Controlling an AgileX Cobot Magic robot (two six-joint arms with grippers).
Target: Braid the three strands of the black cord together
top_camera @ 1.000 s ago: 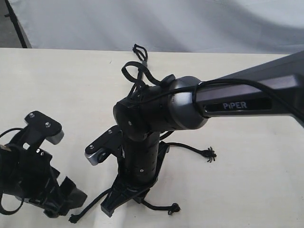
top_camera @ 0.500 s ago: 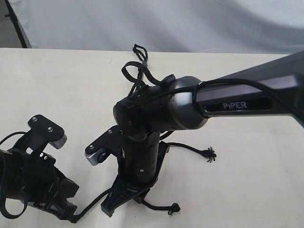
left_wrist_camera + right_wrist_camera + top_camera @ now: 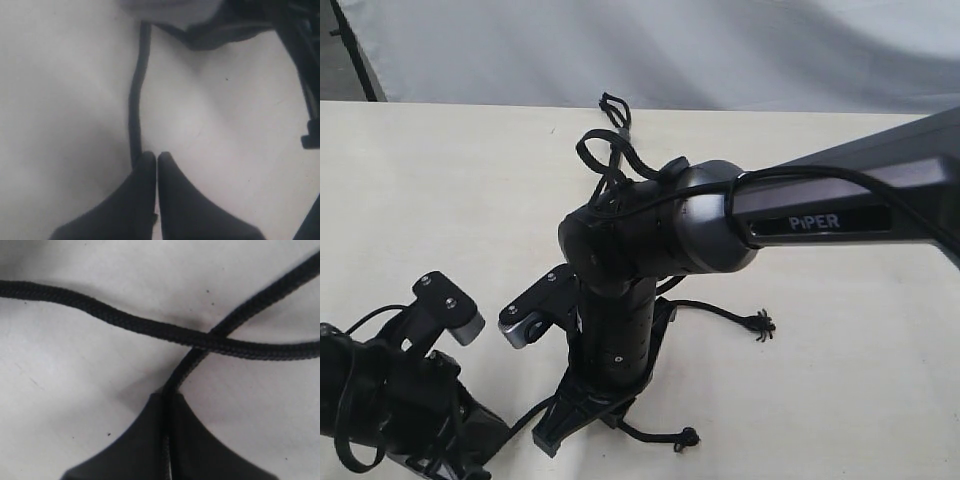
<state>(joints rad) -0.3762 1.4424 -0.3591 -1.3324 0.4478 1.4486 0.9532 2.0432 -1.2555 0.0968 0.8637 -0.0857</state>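
Black cord [image 3: 612,105] on the table's [image 3: 440,200] middle hides mostly under the right arm [image 3: 660,240] — right gripper [image 3: 165,396] pinches a crossing strand [image 3: 250,310]; left gripper [image 3: 156,156], pressed together, covers the end of another strand [image 3: 134,110] — hold unclear.

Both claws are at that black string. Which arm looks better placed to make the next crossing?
Probably the left. The left claw is shut at a thin matte black rope strand lying alone, free to swing across. The right claw pinches a second strand that crosses under another strand.
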